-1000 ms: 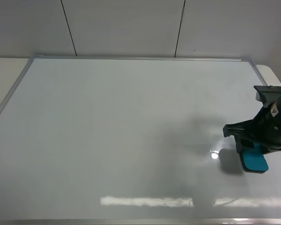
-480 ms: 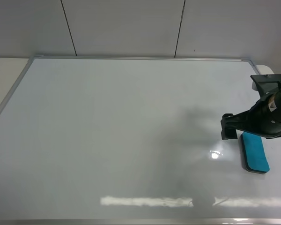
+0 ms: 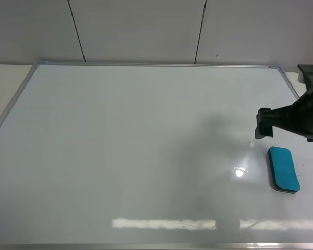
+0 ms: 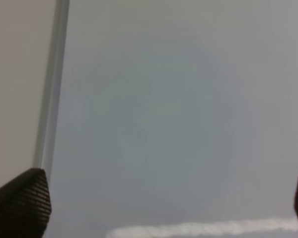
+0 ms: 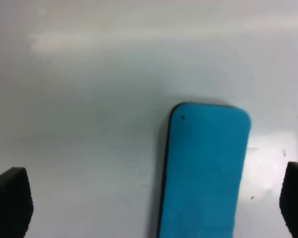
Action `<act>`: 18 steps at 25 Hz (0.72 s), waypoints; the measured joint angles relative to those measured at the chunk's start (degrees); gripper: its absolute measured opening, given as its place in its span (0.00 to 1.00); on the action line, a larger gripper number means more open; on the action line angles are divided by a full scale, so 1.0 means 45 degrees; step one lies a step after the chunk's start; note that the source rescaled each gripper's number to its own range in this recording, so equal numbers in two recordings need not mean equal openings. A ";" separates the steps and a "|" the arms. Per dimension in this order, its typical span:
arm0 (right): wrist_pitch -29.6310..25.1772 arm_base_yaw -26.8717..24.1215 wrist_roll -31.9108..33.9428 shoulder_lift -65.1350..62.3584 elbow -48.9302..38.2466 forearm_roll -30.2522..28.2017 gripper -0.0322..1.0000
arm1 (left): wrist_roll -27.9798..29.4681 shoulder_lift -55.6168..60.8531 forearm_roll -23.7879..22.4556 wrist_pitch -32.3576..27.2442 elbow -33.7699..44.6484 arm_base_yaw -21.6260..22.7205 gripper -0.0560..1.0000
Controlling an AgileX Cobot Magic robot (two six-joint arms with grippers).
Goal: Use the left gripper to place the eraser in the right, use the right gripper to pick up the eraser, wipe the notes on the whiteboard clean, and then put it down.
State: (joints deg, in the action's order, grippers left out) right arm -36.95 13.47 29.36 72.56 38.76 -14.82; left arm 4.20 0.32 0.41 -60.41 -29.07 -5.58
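Note:
The teal eraser (image 3: 284,169) lies flat on the whiteboard (image 3: 120,146) near its right edge, touching nothing. My right gripper (image 3: 281,126) hovers just beyond it towards the far side, open and empty. In the right wrist view its fingertips (image 5: 10,203) stand wide apart, with the eraser (image 5: 206,168) on the board between and past them. My left gripper (image 4: 161,201) is open and empty over the board beside its silver frame (image 4: 52,89); it is outside the exterior view. The notes are not in view; the board surface looks white.
The board's silver frame (image 3: 156,64) runs along the far side below a grey panelled wall (image 3: 146,26). Beige table (image 3: 5,83) shows to the left of the board and at its far right corner (image 3: 298,79). Light glares on the board (image 3: 240,172).
My right gripper has opened and let go of the eraser, then risen and drawn back towards the far right. The eraser stays lying on the board.

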 joint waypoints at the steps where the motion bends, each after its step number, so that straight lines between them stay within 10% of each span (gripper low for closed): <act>1: -0.0177 -0.0266 0.0000 -0.0455 0.0248 -0.0143 1.00 | 0.0000 0.0000 0.0000 0.0000 0.0000 0.0000 1.00; 10: -0.2784 -0.4299 -0.0931 -0.7060 0.0900 -0.0040 1.00 | 0.0000 0.0000 0.0000 0.0000 0.0000 0.0000 1.00; 18: -0.4868 -0.5019 -0.3174 -1.3529 0.0488 0.2545 1.00 | 0.0000 0.0000 0.0000 0.0000 0.0000 0.0000 1.00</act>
State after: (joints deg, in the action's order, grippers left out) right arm -58.85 -9.12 15.08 11.68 40.95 -3.37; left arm 4.20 0.32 0.41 -60.41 -29.07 -5.58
